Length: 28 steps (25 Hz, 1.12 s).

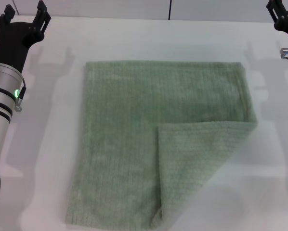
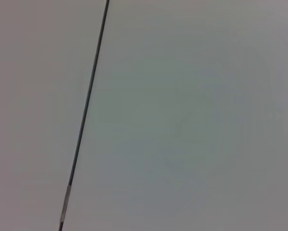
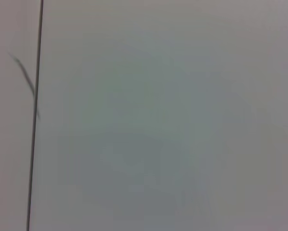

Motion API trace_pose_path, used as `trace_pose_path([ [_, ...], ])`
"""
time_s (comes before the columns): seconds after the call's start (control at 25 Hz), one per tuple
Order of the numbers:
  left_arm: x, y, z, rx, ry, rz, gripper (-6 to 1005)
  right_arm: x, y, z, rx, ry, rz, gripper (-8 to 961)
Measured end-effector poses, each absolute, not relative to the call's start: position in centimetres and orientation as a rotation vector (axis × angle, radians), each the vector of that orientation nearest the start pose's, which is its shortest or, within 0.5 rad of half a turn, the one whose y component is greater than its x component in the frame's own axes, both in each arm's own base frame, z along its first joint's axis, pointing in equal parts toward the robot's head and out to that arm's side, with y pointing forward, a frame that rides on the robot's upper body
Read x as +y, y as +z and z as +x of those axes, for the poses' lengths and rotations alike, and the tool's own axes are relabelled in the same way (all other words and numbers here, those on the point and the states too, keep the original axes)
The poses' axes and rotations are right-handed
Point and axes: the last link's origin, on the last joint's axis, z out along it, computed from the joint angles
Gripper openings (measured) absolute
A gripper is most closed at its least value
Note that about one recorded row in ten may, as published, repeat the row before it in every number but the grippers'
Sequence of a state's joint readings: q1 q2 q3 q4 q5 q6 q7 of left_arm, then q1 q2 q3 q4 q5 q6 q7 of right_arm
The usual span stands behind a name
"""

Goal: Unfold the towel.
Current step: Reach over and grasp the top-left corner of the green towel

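Note:
The pale sage-green towel lies flat on the white table in the head view. Its near right corner is folded over onto the cloth as a triangular flap. My left gripper hovers at the far left, well away from the towel's far left corner, open and holding nothing. At the far right edge of the view, my right gripper is only partly visible, off beyond the towel's far right corner. Neither wrist view shows the towel or any fingers.
A dark seam runs across the pale wall behind the table. Both wrist views show only a plain pale surface with a thin dark seam. Bare table surrounds the towel on the left, right and far sides.

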<state>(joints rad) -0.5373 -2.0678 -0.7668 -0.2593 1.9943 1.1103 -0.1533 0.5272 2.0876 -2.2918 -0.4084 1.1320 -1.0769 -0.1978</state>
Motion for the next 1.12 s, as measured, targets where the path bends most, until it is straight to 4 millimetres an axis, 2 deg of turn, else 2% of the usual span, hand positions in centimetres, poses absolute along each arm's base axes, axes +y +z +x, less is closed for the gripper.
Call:
trace_pose_path([
  [0.56, 37.43, -0.67, -29.29, -0.642, -0.845, -1.465, 813, 37.87, -1.85, 26.13, 0.464, 0.723, -1.468, 824],
  [0.76, 37.32, -0.70, -29.29, -0.639, -0.848, -1.466, 647, 37.92, -1.85, 25.98, 0.462, 0.729, -1.468, 824],
  [1.12, 37.27, -0.87, -29.18, -0.624, -0.840, -1.494, 605, 37.91, -1.87, 25.89, 0.463, 0.733, -1.467, 825],
])
